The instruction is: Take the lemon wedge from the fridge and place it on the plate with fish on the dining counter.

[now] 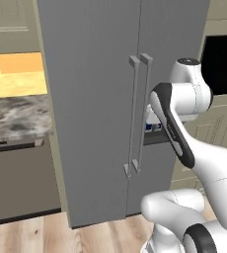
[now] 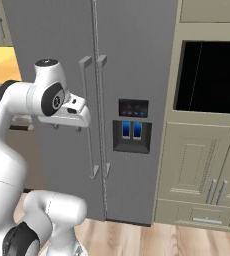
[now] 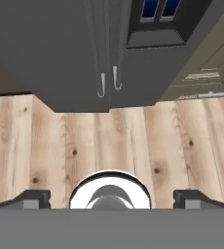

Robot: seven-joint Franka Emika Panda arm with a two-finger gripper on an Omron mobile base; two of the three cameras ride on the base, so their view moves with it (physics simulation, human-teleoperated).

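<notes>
**Fridge shut, claw aimed at the floor**

The fridge (image 1: pixel 100 113) stands closed ahead, its two vertical bar handles (image 2: pixel 94 117) meeting at the door seam. The claw (image 3: pixel 112 199), spread wide and empty, points down at the wood floor (image 3: pixel 133 141), below those handles. The lemon wedge is presumably inside.

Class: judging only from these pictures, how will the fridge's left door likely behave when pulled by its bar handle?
The fridge door is tall and broad, so probably heavy. Its left handle looks rigid, likely firm to grip. Being shut, it may resist at first.
</notes>
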